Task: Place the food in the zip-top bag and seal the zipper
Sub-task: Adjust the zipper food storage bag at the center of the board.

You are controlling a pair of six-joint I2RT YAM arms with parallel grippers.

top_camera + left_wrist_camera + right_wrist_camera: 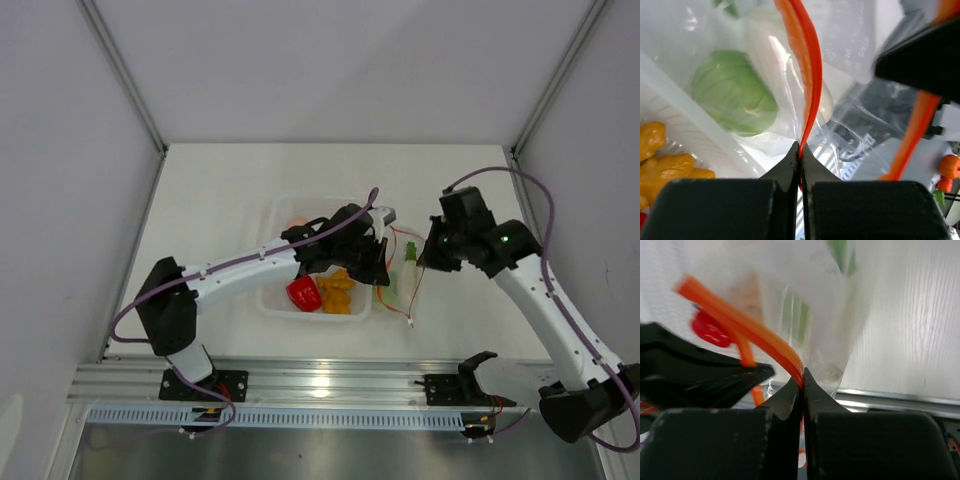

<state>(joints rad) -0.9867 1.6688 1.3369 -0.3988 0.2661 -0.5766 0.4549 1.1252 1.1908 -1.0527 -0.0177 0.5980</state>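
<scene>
Left wrist view first: the zipper (809,75) rises straight out of the left gripper (800,148). Those jaws are pressed together on it, with the orange strip pinched right at the tips and no gap showing. From the pinch the strip climbs and curves away to the top of the picture, the clear bag (855,45) billowing on both sides of it.

Over to the right wrist view, and it's the same story: the right gripper (802,376) has its jaws closed on the zipper (740,322). The strip leaves the tips and arcs up and to the left, and the bag's clear film (830,315) stands up just behind the pinch.

From the top view, the bag (405,278) sits between the two grippers. It is just right of the tray (272,215) and hangs down toward the table (220,190), with the left gripper on its left edge and the right gripper coming in from the right.

As for the food, a green cabbage (732,92) shows through clear plastic left of the zipper; whether it is inside the bag I cannot tell. The orange-yellow lumpy piece (337,290) and the red pepper (304,293) lie side by side in the near part of the tray, pepper on the left, both partly under the left arm.
</scene>
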